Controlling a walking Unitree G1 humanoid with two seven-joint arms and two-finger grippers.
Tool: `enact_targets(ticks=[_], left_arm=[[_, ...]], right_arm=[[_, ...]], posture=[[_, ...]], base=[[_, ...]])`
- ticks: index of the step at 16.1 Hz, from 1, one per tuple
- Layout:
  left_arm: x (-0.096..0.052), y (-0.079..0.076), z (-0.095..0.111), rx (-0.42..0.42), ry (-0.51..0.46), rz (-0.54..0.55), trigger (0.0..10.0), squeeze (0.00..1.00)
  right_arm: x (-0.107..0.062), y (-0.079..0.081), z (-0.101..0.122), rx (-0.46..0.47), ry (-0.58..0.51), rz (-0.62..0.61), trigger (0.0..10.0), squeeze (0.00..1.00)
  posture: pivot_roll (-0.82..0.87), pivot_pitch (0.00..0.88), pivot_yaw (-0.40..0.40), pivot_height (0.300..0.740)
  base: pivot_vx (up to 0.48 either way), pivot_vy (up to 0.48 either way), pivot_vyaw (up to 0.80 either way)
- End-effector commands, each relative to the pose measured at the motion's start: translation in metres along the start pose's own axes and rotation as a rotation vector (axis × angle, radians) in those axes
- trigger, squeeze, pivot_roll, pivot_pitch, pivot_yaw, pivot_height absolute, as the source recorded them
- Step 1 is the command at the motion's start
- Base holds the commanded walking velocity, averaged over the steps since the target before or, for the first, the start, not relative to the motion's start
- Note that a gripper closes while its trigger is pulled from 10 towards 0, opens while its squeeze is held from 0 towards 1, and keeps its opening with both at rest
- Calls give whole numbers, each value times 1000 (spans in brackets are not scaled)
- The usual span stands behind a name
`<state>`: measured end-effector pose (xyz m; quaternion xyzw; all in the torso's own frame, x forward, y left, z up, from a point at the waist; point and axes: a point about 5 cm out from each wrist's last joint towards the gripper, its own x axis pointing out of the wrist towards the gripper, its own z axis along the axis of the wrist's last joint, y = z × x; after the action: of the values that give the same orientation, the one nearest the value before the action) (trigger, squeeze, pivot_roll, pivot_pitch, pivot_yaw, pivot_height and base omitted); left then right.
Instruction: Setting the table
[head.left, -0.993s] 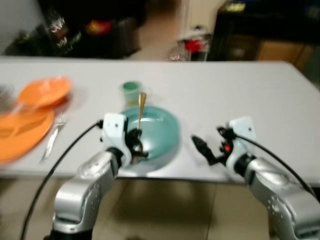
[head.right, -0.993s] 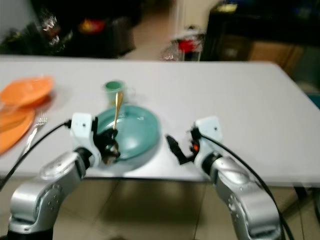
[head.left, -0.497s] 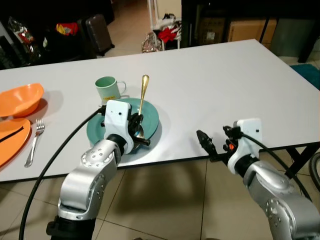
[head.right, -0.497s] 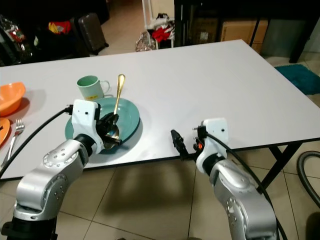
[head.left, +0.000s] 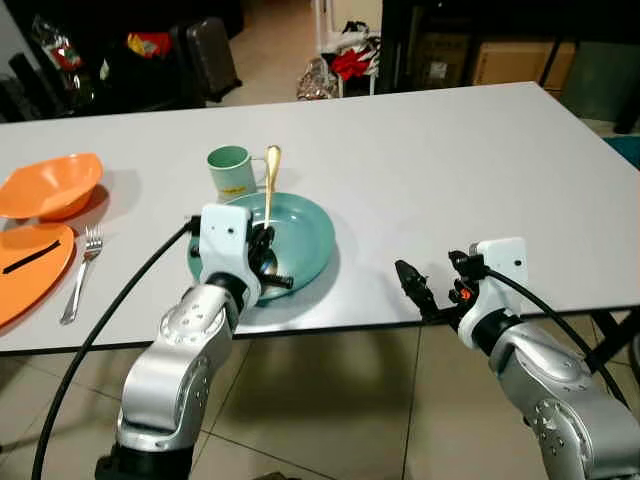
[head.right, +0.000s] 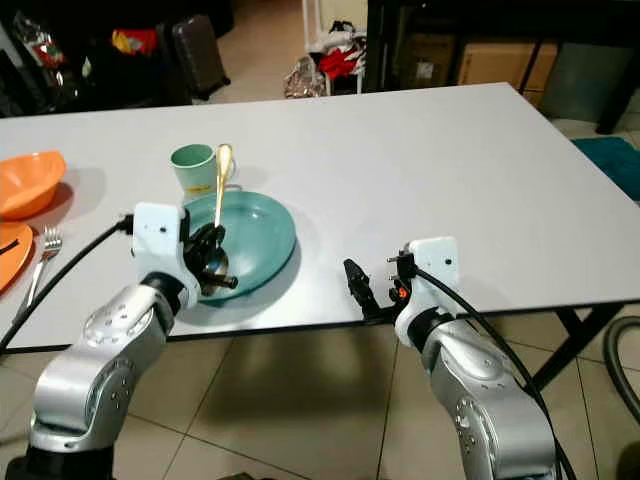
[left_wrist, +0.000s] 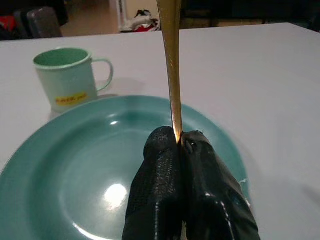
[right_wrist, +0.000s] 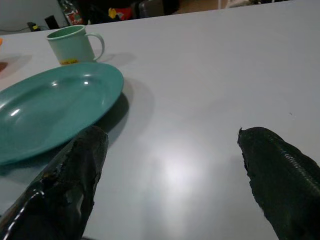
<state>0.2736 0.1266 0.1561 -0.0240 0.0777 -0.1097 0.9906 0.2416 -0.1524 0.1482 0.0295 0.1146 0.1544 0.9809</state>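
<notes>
My left gripper (head.left: 268, 268) is shut on a gold spoon (head.left: 268, 182), holding it by the bowl end with the handle pointing away over the teal plate (head.left: 305, 245). In the left wrist view the spoon (left_wrist: 170, 60) rises from between the closed fingers (left_wrist: 160, 195) above the plate (left_wrist: 75, 165). A pale green mug (head.left: 229, 171) stands just beyond the plate. At the table's near edge, right of the plate, my right gripper (head.left: 415, 293) is open with nothing in it; its fingers (right_wrist: 65, 185) show wide apart in the right wrist view.
An orange bowl (head.left: 52, 186), an orange plate (head.left: 25, 270) and a silver fork (head.left: 80, 270) lie at the left of the white table (head.left: 450, 170). Bags and dark furniture stand beyond the far edge. Tiled floor lies below the near edge.
The view has steadied from blur and shifted, so the camera moved. The left gripper still holds the spoon over the plate; the right gripper stays open at the table edge.
</notes>
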Motion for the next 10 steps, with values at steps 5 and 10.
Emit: enact_targets(ticks=[5,10], left_arm=[[0,3,9,33,-48,15,10000,0],[1,2,9,37,-44,7,10000,0]], right_arm=[[2,0,3,-20,-28,-3,10000,0],[4,0,4,-17,-34,-4,10000,0]], posture=[[-118,2,73,740],[-119,5,80,740]], base=[[0,0,0],[0,0,0]])
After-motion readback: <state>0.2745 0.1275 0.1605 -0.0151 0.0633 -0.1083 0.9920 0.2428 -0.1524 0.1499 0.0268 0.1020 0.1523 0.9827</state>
